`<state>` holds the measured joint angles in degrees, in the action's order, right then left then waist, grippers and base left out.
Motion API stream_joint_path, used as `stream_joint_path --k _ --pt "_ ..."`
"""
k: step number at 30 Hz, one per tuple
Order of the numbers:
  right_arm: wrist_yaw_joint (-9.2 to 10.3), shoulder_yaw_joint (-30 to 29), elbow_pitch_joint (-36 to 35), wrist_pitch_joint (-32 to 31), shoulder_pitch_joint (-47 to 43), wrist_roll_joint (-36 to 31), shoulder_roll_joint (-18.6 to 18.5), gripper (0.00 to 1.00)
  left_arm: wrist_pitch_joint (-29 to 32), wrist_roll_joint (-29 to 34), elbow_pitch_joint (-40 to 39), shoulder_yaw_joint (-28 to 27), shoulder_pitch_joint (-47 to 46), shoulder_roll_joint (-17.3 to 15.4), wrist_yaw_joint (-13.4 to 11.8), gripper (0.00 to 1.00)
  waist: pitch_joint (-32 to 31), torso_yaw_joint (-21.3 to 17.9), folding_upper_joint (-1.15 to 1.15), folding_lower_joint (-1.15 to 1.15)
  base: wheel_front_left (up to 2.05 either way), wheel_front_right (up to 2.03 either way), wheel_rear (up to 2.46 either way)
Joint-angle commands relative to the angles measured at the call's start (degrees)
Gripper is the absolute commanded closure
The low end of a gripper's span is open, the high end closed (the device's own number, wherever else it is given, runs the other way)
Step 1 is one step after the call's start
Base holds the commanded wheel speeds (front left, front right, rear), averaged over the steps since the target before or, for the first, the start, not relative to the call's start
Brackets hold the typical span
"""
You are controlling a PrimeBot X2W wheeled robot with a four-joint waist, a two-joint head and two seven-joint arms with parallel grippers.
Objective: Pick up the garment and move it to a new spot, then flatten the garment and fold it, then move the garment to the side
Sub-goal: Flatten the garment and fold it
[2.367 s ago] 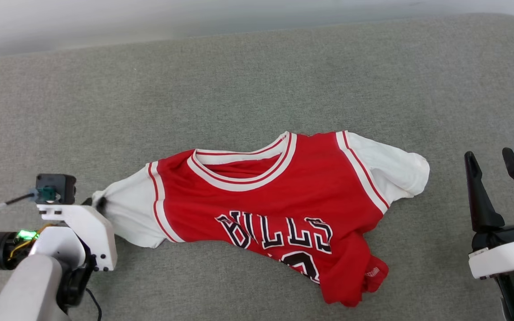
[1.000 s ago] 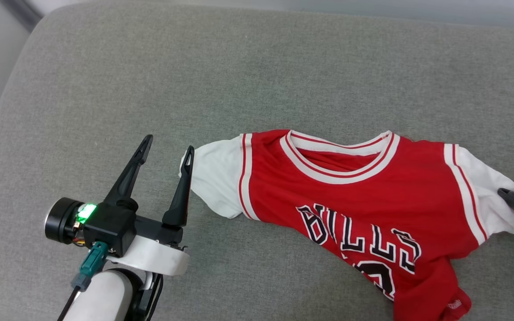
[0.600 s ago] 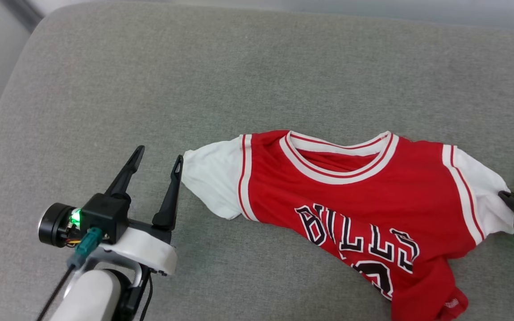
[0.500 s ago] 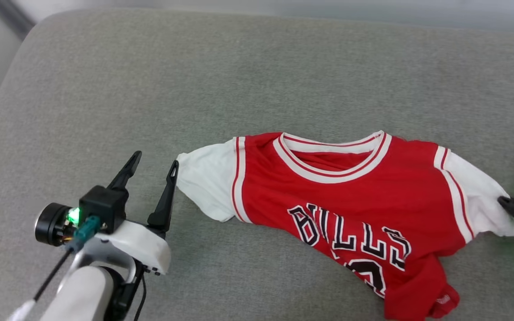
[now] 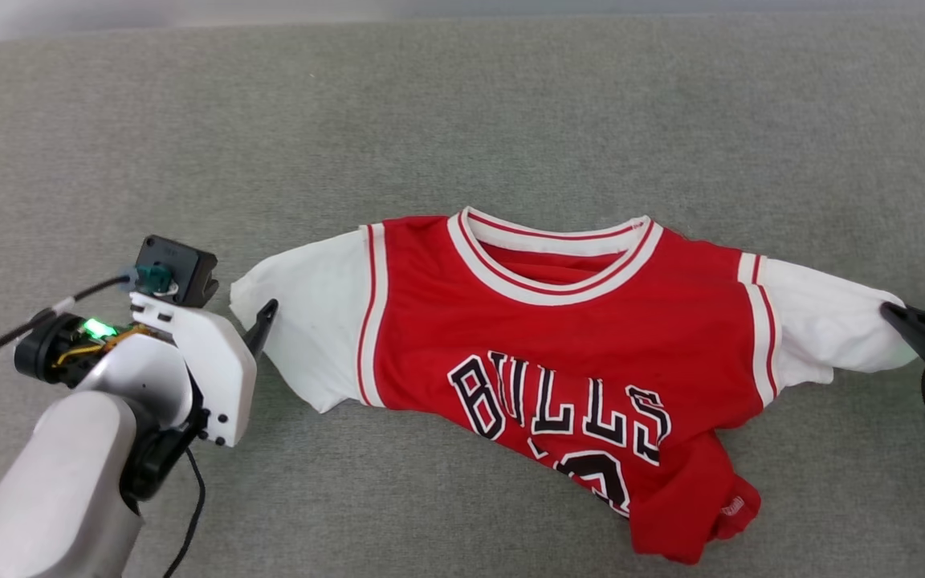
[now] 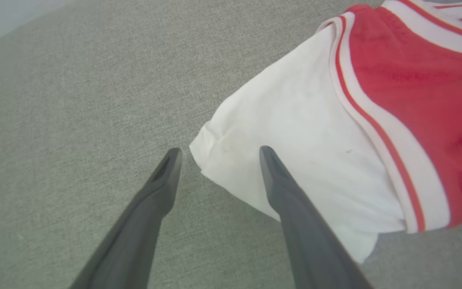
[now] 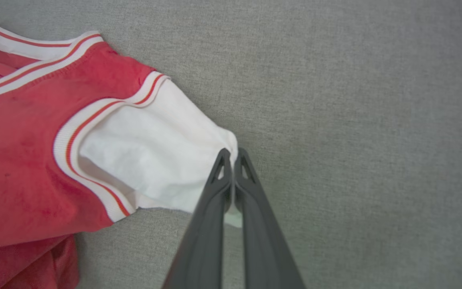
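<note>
Now the garment (image 5: 559, 321) is lying centrally on the surface (image 5: 671, 104), my right tool (image 7: 231, 154) pinching one sleeve, my left tool (image 6: 219, 150) gaping wide around the other cuff — pulling risks dragging it free.

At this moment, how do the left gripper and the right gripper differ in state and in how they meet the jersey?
The left gripper is open, fingers spread; the right gripper is shut, fingers pressed together. The left gripper grips nothing, with a white sleeve corner of the jersey lying between its fingers; the right gripper pinches the other sleeve's end. Both sit at sleeve ends, on opposite sides of the jersey.
</note>
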<state>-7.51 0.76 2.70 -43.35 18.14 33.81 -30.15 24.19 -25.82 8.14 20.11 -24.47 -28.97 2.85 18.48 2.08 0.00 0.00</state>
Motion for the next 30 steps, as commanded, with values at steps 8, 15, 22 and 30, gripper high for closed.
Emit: stream_joint_path --k 8,15,22,30 --pt "0.03 1.53 -3.48 -0.3 0.62 -1.1 2.17 1.0 6.54 2.67 4.21 2.21 -5.41 -2.81 0.46 0.0 2.45 -2.58 0.0 0.0 0.0 0.0 0.0" --pt "0.03 2.26 -4.68 0.04 0.7 -1.6 1.75 1.0 10.39 3.65 9.78 6.71 -7.75 -2.71 2.7 0.0 3.41 -3.35 0.0 0.0 0.0 0.0 0.0" --pt "0.03 2.3 -4.23 0.8 0.87 -1.38 1.06 1.0 10.36 0.22 13.18 8.66 -9.05 -1.63 4.1 1.0 2.95 -3.31 0.0 0.0 0.0 0.0 0.0" --pt "0.04 1.21 -4.89 3.65 1.12 -2.42 -0.79 1.0 0.23 0.51 8.38 5.38 -8.31 -1.52 1.04 1.0 -1.97 -2.07 0.0 0.0 0.0 0.0 0.0"
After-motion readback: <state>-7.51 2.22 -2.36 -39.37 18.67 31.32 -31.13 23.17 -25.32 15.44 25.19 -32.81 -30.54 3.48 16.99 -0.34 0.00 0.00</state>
